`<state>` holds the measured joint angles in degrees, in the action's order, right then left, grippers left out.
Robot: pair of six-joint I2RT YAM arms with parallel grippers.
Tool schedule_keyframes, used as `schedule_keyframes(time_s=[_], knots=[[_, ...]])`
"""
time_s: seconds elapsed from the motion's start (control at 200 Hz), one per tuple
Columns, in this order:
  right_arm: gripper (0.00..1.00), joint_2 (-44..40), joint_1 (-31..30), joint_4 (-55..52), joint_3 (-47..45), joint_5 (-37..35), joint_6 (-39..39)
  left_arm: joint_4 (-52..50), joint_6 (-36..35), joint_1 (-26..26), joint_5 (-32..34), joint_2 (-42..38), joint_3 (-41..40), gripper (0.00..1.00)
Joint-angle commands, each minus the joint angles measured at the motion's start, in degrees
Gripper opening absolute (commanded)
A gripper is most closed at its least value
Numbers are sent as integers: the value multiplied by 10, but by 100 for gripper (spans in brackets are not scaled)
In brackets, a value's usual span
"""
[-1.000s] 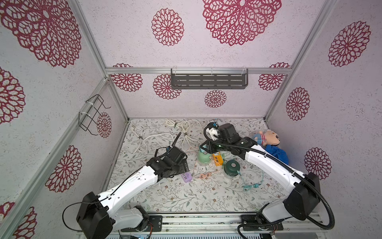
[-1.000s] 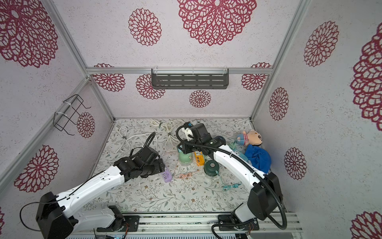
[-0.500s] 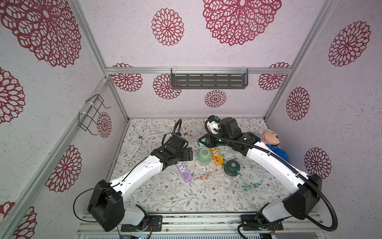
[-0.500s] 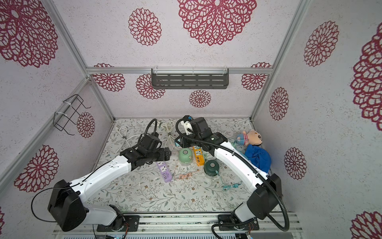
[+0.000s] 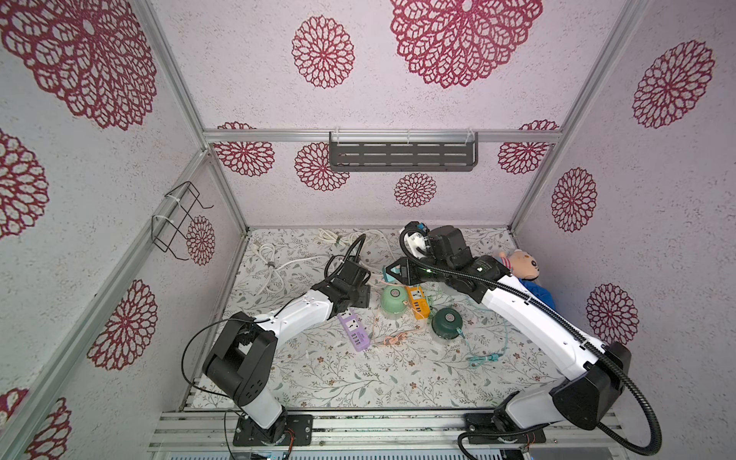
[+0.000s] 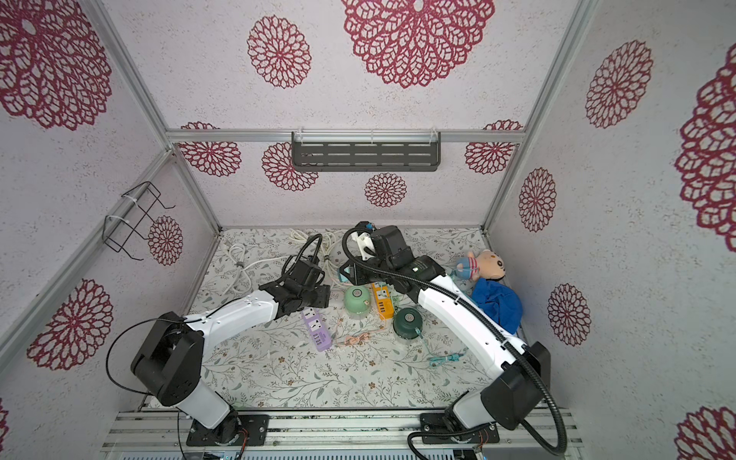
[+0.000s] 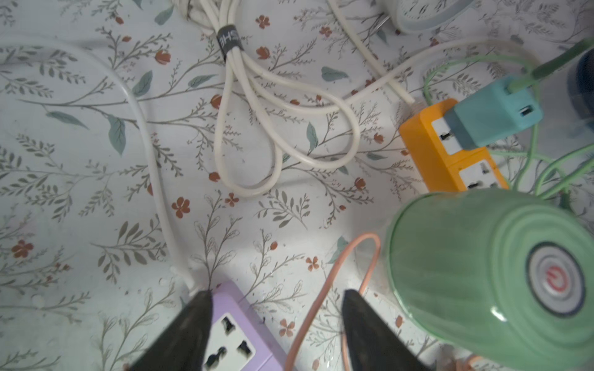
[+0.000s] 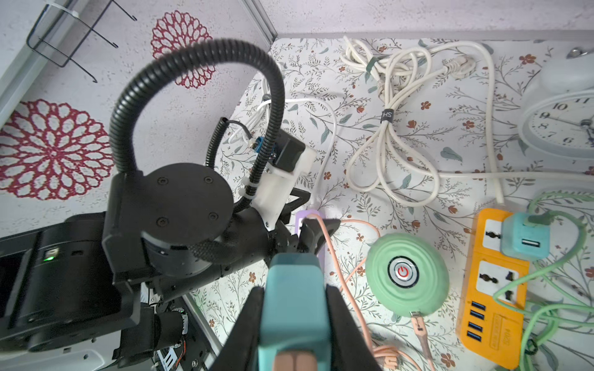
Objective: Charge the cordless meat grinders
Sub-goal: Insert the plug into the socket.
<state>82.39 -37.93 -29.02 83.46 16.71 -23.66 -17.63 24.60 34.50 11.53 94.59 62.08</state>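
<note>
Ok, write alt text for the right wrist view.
The right gripper clamps a teal charger block. Beyond it stands the mint green grinder with a peach cable plugged into its side, next to an orange power strip; the left gripper is by a purple power strip.

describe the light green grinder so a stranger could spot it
On the flowered table, look between the purple power strip and the orange power strip. The mint grinder there is a pale dome; the dark green grinder beyond the orange one is much darker.
</note>
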Motion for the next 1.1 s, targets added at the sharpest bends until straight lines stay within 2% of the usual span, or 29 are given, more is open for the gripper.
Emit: schedule_keyframes(time_s=[0.0, 0.065, 0.105, 0.325, 0.5, 0.666, 0.811, 0.976, 1.096], knots=[[0, -32, 2, -2, 10, -1, -7, 66, -34, -4, 9, 6, 15, 37], [0, -36, 2, 1, 5, 4, -4, 69, -42, -9, 9, 10, 24, 22], [0, -40, 2, 9, -3, 17, -2, 65, -47, -13, 12, 14, 33, 17], [0, -27, -16, 29, -36, 68, 7, 48, -61, -52, -21, 54, 97, 11], [0, 7, -46, 29, -53, 86, 39, 59, -61, -64, -78, 92, 120, 14], [0, 58, -80, 20, -48, 93, 63, 66, -48, -66, -104, 137, 115, 19], [0, 123, -111, -20, -30, 33, 60, 88, -27, -76, -130, 154, 97, 27], [0, 159, -138, 2, -33, -37, 13, 129, 2, -99, -148, 154, 62, 37], [0, 195, -152, -4, -7, -78, 7, 139, 11, -113, -163, 159, 56, 42]])
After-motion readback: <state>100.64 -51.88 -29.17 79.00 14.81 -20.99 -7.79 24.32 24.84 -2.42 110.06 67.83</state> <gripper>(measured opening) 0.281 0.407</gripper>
